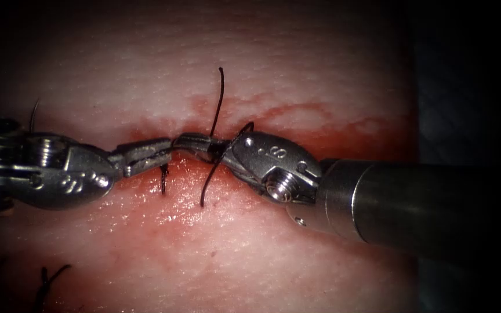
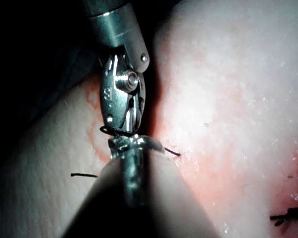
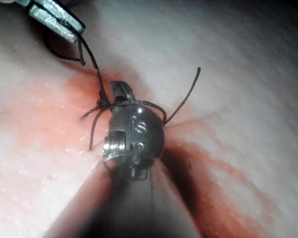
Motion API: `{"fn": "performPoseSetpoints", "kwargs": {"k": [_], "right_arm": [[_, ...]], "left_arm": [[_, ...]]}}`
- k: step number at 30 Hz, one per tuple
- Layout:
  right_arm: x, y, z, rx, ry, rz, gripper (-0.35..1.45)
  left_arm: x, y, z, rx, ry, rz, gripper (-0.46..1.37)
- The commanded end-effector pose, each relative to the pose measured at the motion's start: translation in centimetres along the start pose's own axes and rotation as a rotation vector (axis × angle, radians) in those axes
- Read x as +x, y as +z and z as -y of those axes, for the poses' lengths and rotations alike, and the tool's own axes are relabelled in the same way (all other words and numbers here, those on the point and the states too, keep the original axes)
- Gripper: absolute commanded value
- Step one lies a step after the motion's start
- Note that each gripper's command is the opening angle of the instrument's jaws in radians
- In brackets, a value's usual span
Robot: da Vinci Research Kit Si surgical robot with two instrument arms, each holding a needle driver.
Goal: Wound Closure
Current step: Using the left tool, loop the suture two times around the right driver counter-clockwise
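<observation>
Starting at the endoscope view's left, we see the left tool (image 1: 146, 156) lying low over the tissue (image 1: 273, 261), its jaws closed, with a short dark strand of thread (image 1: 163, 178) hanging just beneath their tips; in the right wrist view the same jaws (image 3: 57, 21) are clamped on that thread. We find no needle in these pictures, so we cannot say where it is. Moving right, the two tools meet almost tip to tip over the cut (image 1: 343, 124), which runs across the tissue with red fluid (image 1: 163, 217) pooled along it. The right tool (image 1: 195, 144) has thread wound about its jaws, one end standing up above the cut and another trailing below it; the jaws look closed, but whether they pinch the thread or merely carry the wrap we cannot tell. We judge the thread light, limp and slick with fluid, likely to slide unless it is taken squarely between the jaws a little way back from a free end; the tissue looks soft and easily dented. Room is tight at the centre, where the tips nearly touch. Bare tissue lies open above and below the cut, while further right the right tool's thick shaft (image 1: 413, 203) takes up the space, and cut ends of thread (image 1: 47, 281) lie at the lower left.
</observation>
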Motion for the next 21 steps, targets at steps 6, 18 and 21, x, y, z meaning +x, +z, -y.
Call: {"fn": "performPoseSetpoints", "kwargs": {"k": [6,18,21], "right_arm": [[-0.01,0.01,0.01,0.073,-0.017,0.001,-0.35],[-0.12,0.10,0.10,0.292,-0.066,-0.053,-0.35],[-0.13,0.11,0.12,0.329,-0.071,-0.079,-0.35]], "left_arm": [[-0.03,0.11,0.08,-0.024,0.016,0.009,-0.35],[-0.10,0.26,0.17,-0.062,0.037,0.040,-0.35],[-0.15,0.32,0.15,-0.074,0.043,0.043,-0.35]]}}
